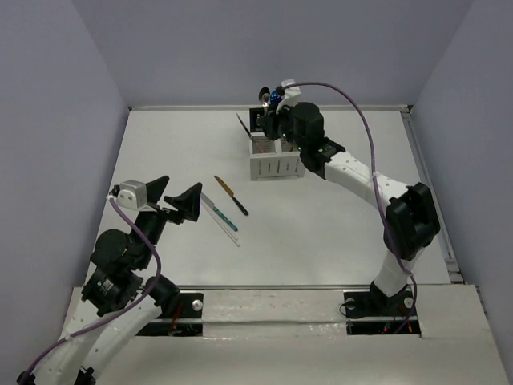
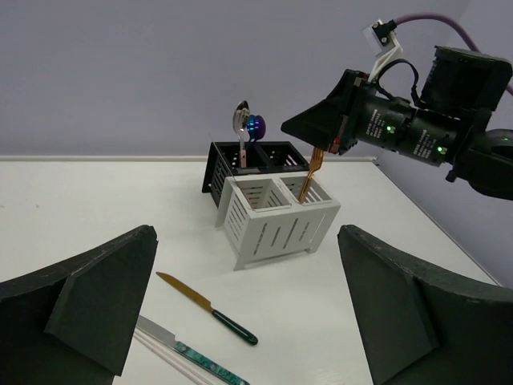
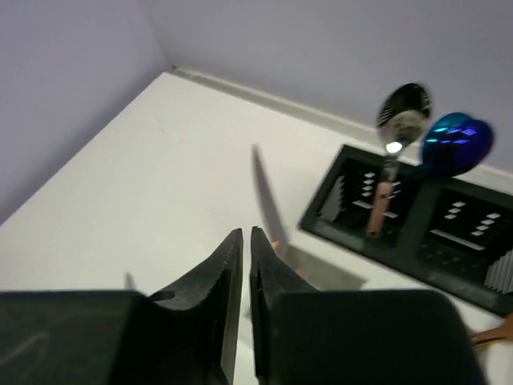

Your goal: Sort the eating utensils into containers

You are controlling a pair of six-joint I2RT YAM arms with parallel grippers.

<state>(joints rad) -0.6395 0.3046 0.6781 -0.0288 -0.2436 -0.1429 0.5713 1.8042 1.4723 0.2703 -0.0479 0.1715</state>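
Note:
The caddy (image 1: pixel 276 167) stands at the back centre, its white compartments (image 2: pixel 276 228) in front of the black ones (image 3: pixel 353 241). A silver spoon (image 2: pixel 240 116) and a blue spoon (image 2: pixel 256 125) stand in the black compartments. An orange utensil (image 2: pixel 309 176) leans in a white compartment, its top hidden behind my right gripper (image 2: pixel 284 127). That gripper hovers over the caddy with its jaws nearly together (image 3: pixel 246 234). A thin grey blade (image 3: pixel 264 192) rises just beyond the fingertips; I cannot tell if it is gripped. My left gripper (image 1: pixel 178 196) is open and empty.
A gold-bladed knife with a dark green handle (image 2: pixel 207 306) lies on the table between the left gripper and the caddy. A teal-handled knife (image 2: pixel 188 353) and a thin white stick (image 1: pixel 227 230) lie beside it. Walls close the table at the back and both sides.

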